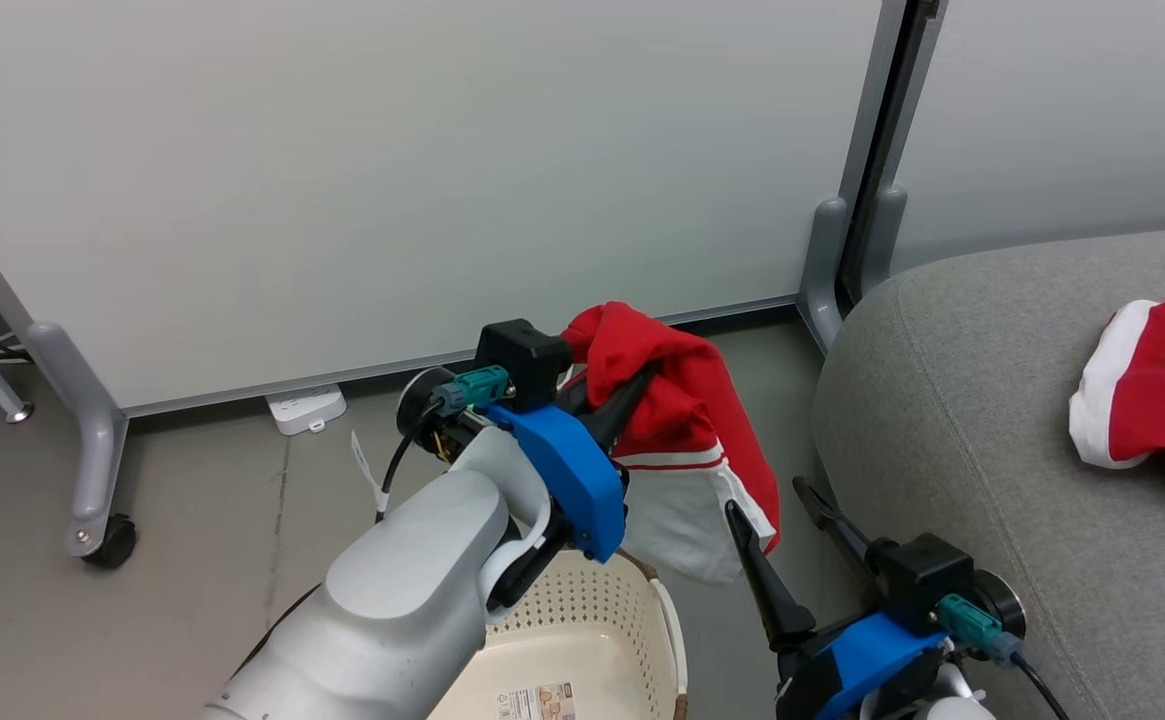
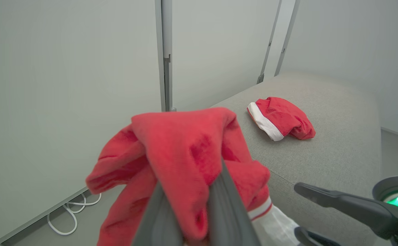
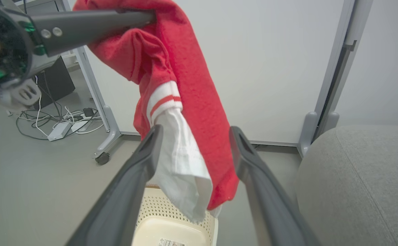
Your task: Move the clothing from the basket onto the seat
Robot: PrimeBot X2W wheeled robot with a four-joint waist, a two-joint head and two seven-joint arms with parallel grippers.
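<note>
Pinching the red garment near its bunched top, our left gripper has its two dark fingers pressed together on a fold of the cloth. The rest hangs free below, with the white band, its red stripe and the white hem dangling above the far rim of the basket. We see no clothing in the part of the basket that shows. Our right gripper stands spread and holds nothing. From its own wrist view the hanging hem falls between its fingers, but we cannot tell whether it touches them. The other garment lies in a heap on the sofa, well in from the rounded edge.

We judge the cloth light, soft and limp: it drapes over the fingers, folds on itself and will likely swing as the arm moves. Being fleecy, it should not slip easily, yet a pinch on one fold can let a layer slide out. The present hold, on a thick bunch, looks sound to us. The trailing hem could snag on the basket or on the right gripper's fingers. So we would carry it high over the sofa's edge and let go only when most of it rests on the grey fabric.
</note>
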